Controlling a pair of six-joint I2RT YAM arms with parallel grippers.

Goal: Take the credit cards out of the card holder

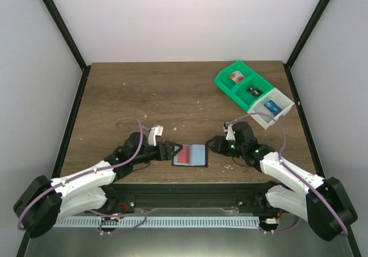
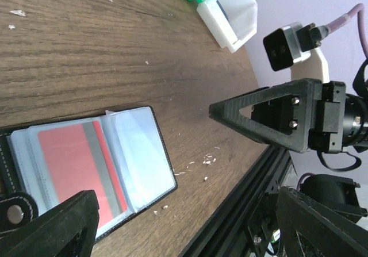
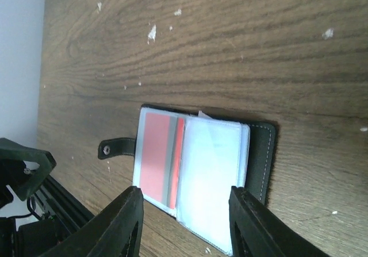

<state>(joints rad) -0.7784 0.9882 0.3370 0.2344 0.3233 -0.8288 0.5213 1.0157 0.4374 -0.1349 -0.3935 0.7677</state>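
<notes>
Wooden table [image 1: 144, 96] carries the open card holder [image 1: 197, 155] at lower centre, between empty claws: left claw [image 1: 168, 151] wide, right claw [image 1: 213, 145] half open. Its red card [image 2: 66, 165] looks thin, stiff, probably slick; pinch an exposed edge.

**One high eye, two low ones**

The top camera hangs above and behind the arm bases. It looks down and forward over the whole table [image 1: 144, 90], from far enough to take in the bins [image 1: 244, 99] at the far right. The left wrist camera sits low and close, facing rightward across the card holder [image 2: 138, 148]. The right wrist camera peers down at it closely from the opposite side. All three views share that holder.
</notes>
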